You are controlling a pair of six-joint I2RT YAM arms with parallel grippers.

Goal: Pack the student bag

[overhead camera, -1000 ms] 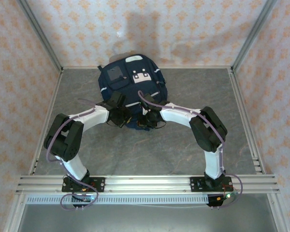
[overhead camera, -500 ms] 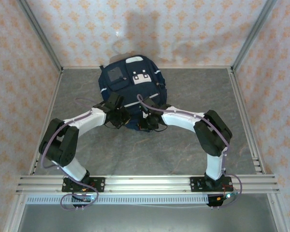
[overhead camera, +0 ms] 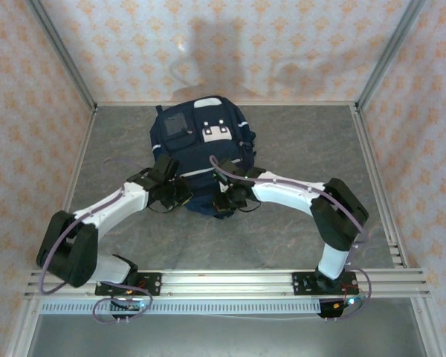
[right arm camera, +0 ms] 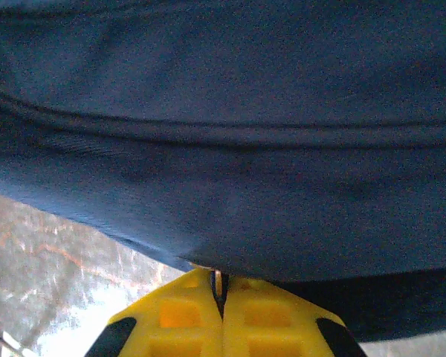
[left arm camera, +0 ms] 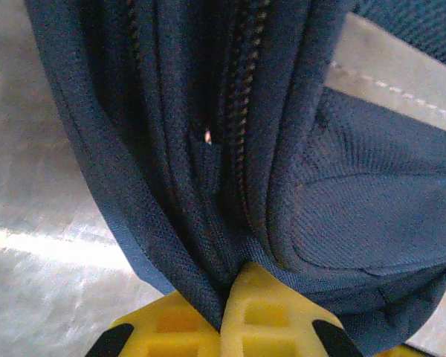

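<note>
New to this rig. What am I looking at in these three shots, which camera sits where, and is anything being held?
Two robot arms are bolted to a rail at the near edge of a grey table. The wide shot comes from a fixed camera above and behind the arms, so their bases sit at the bottom and the left arm is on the left. The two close-ups come from a camera on each wrist, looking out along that arm's own yellow fingers.

On the table lies a navy backpack with white stripes and patches. Both arms reach to its near edge. The left gripper is shut on a fold of the backpack's fabric next to a zipper. The right gripper is shut at the backpack's lower edge and seems to pinch it. Exactly what sits between its fingers is too small to tell.
</note>
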